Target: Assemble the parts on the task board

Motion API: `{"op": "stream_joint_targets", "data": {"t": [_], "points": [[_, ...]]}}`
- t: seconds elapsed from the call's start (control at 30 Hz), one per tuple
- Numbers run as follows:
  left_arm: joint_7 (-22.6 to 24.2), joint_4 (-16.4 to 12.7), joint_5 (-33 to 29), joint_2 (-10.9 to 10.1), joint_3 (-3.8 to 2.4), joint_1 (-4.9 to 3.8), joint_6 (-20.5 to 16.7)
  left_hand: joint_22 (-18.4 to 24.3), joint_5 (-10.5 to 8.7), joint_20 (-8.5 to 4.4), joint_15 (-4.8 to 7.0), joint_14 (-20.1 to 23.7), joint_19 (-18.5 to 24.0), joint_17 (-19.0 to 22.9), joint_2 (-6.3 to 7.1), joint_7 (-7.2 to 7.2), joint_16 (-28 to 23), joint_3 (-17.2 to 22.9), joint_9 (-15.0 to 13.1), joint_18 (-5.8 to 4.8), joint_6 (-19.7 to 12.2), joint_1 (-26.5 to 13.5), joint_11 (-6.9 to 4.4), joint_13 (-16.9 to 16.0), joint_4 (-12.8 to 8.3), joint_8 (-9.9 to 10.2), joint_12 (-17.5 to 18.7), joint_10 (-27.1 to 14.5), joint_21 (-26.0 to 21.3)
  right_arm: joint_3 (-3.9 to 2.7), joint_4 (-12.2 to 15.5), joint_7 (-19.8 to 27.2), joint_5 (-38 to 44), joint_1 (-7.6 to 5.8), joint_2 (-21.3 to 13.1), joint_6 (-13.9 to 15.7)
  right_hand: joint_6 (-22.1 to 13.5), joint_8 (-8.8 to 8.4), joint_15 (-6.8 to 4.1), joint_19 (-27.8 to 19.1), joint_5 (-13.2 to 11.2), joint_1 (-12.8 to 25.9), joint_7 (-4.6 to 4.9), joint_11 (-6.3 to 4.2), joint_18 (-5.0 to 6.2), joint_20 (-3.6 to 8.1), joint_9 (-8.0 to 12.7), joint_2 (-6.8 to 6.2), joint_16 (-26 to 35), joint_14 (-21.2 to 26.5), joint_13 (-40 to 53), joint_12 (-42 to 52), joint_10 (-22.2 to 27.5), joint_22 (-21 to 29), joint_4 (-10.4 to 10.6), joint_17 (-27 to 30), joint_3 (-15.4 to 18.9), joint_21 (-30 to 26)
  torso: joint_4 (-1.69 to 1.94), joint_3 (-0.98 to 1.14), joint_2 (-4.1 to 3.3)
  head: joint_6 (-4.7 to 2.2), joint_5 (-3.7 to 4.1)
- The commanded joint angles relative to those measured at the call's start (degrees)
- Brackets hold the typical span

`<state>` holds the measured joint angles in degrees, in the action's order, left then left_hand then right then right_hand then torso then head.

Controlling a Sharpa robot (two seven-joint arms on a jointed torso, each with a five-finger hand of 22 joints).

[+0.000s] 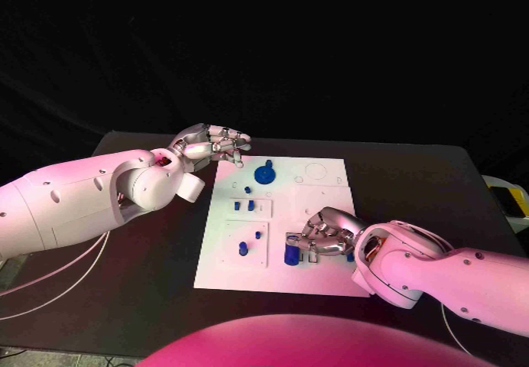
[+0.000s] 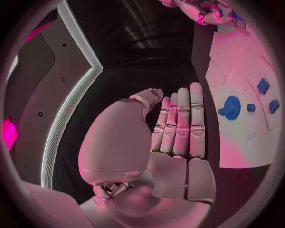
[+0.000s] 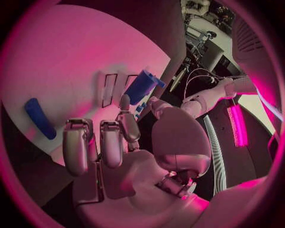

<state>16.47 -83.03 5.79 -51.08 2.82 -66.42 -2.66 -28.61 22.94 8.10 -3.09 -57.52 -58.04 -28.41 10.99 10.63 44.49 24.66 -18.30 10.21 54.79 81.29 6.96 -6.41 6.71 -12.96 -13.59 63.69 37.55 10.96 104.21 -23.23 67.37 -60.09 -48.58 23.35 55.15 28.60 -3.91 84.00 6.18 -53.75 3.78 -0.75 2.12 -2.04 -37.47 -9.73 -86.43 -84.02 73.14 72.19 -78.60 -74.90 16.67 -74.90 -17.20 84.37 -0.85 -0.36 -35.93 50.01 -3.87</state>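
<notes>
Head view: we saw the white rectangular task board lying mid-table on the black table. The left silver many-fingered hand hovered off the board's far left corner, fingers loosely curled, nothing in them. The right silver many-fingered hand sat low over the board's near middle, fingers curled down beside a dark blue cylindrical part standing at its fingertips; we read that as no grip. A blue gear-shaped part sat near the board's far edge. Two small blue block parts sat in the middle-left panel, and two small blue pegs in the near-left panel.

Left wrist view: the left hand showed its fingers straight and side by side, thumb alongside, holding nothing. Beyond it lay the board with the gear and the blocks. The right hand showed at the far end of the board.

Right wrist view: the right hand had the blue cylinder just beyond thumb and a fingertip, not pinched, the other fingers bent. A blue elongated rounded part lay flat on the board, well apart from the fingers.
</notes>
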Motion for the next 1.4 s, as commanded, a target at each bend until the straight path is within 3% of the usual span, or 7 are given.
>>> {"op": "stream_joint_targets", "data": {"t": [0.03, 0.43, 0.53, 0.7, 1.1, 1.23, 1.4], "points": [[0.1, -0.2, -0.3, 0.0, -0.04, -0.04, 1.2, -0.1, 0.17, -0.12, 0.0, 0.2, 0.3, -0.1, -0.4, 0.18, 0.1, -0.3, -0.1, 0.18, 0.0, 0.1, 0.02, -0.1, 0.0, 0.3, 0.3, -0.4, -0.3, 0.01, 0.0, -0.8, 2.5, 0.05, 0.1, -1.1, -0.2, 0.28, -0.58, 4.9, -0.4, 0.6, -0.29, 0.05, -1.05, 0.57, -0.1, 0.08, -0.2, -4.6, 0.1, 0.4, -0.5, -13.7, 0.0, -8.2, 0.5, 0.2, 0.01, -0.01, 0.01, -0.01, -0.01], [-0.1, -0.3, -0.3, -0.1, -0.04, -0.04, 1.3, -0.1, 0.18, -0.11, -0.02, 0.3, 0.4, -0.1, -0.44, 0.21, 0.1, -0.3, -0.1, 0.18, 0.0, 0.1, 0.05, -0.1, 0.0, 0.4, 0.3, -0.5, -0.3, 0.01, 0.1, -1.6, 5.6, 0.05, -0.4, -1.8, -0.5, 1.13, -0.68, 4.9, 1.9, -4.4, -0.4, -0.07, -1.1, 0.68, 0.0, 1.19, -0.3, -4.6, 0.9, 0.9, -0.9, -13.7, -1.4, -8.5, 1.8, 0.5, -0.05, 0.04, 0.0, -0.01, -0.07], [-0.1, -0.3, -0.3, -0.2, -0.04, -0.04, 1.3, -0.1, 0.18, -0.11, -0.02, 0.3, 0.4, -0.1, -0.44, 0.21, 0.1, -0.3, -0.1, 0.18, 0.0, 0.1, 0.05, -0.1, 0.0, 0.4, 0.3, -0.5, -0.3, 0.01, 0.1, -1.9, 7.0, 0.05, -0.7, -1.6, -0.6, 1.43, -0.71, 5.0, -0.1, -7.5, -0.44, -0.11, -1.17, 0.71, 0.2, 1.48, -0.4, -4.7, 1.4, 1.3, -1.2, -13.8, -2.8, -8.7, 1.6, 0.8, -0.03, 0.09, -0.02, -0.01, -0.04], [-0.1, -0.2, -0.3, -0.2, -0.04, -0.04, 1.3, -0.1, 0.18, -0.11, -0.02, 0.3, 0.4, -0.1, -0.44, 0.21, 0.1, -0.3, -0.1, 0.18, 0.0, 0.1, 0.05, -0.1, 0.0, 0.4, 0.3, -0.5, -0.3, 0.0, 0.0, -2.3, 9.0, 0.05, -1.0, -0.7, -0.5, 1.6, -0.74, 5.0, -0.5, -8.7, -0.49, -0.15, -1.2, 0.72, 0.3, 1.49, -0.5, -4.7, 1.9, 1.8, -1.6, -13.9, -3.4, -8.9, 1.4, 1.0, -0.08, 0.09, 0.01, -0.01, 0.05], [0.0, -0.2, -0.3, -0.2, -0.04, -0.04, 1.3, -0.1, 0.18, -0.11, -0.02, 0.3, 0.4, -0.1, -0.44, 0.21, 0.1, -0.3, -0.1, 0.18, 0.0, 0.1, 0.05, -0.1, 0.0, 0.4, 0.3, -0.5, -0.3, -0.02, 1.1, 0.7, 9.6, 0.05, -2.0, 3.2, -0.1, 2.22, -0.83, 5.2, -0.7, -7.1, -0.64, -0.26, -1.33, 0.79, 0.5, 1.67, -0.8, -4.9, 2.8, 2.6, -2.2, -14.0, -1.3, -9.5, 3.1, 1.6, -0.05, 0.03, 0.02, -0.01, 0.1], [0.1, -0.2, -0.3, -0.2, -0.04, -0.03, 1.3, -0.1, 0.18, -0.11, -0.02, 0.3, 0.4, -0.1, -0.44, 0.21, 0.1, -0.3, -0.1, 0.18, 0.0, 0.1, 0.05, -0.1, 0.0, 0.4, 0.3, -0.5, -0.3, -0.05, 1.7, 3.2, 7.8, 0.01, -3.2, 5.6, -0.5, 2.22, -0.86, 5.1, -0.3, -8.8, -0.61, -0.28, -1.25, 0.84, 0.7, 1.84, -0.7, -4.8, 2.3, 2.0, -1.8, -13.9, -1.9, -9.3, 3.0, 1.2, -0.03, -0.01, 0.08, -0.01, 0.28], [0.5, -0.2, -0.3, -0.2, -0.03, -0.03, 1.0, -0.1, 0.17, -0.09, -0.04, 0.3, 0.4, -0.2, -0.47, 0.22, 0.1, -0.3, -0.1, 0.18, 0.0, 0.2, 0.06, -0.1, 0.0, 0.4, 0.3, -0.5, -0.3, -0.12, 2.1, 6.5, 2.7, -0.5, -5.7, 8.3, -2.5, 1.12, -0.32, 4.8, 0.7, -12.1, 0.21, 0.41, -0.97, 0.48, 1.4, 1.68, -0.2, -4.6, 0.4, -0.5, 0.0, -13.5, -3.6, -8.5, 2.5, -0.3, -0.01, -0.03, 0.13, -0.01, 0.72]]}}
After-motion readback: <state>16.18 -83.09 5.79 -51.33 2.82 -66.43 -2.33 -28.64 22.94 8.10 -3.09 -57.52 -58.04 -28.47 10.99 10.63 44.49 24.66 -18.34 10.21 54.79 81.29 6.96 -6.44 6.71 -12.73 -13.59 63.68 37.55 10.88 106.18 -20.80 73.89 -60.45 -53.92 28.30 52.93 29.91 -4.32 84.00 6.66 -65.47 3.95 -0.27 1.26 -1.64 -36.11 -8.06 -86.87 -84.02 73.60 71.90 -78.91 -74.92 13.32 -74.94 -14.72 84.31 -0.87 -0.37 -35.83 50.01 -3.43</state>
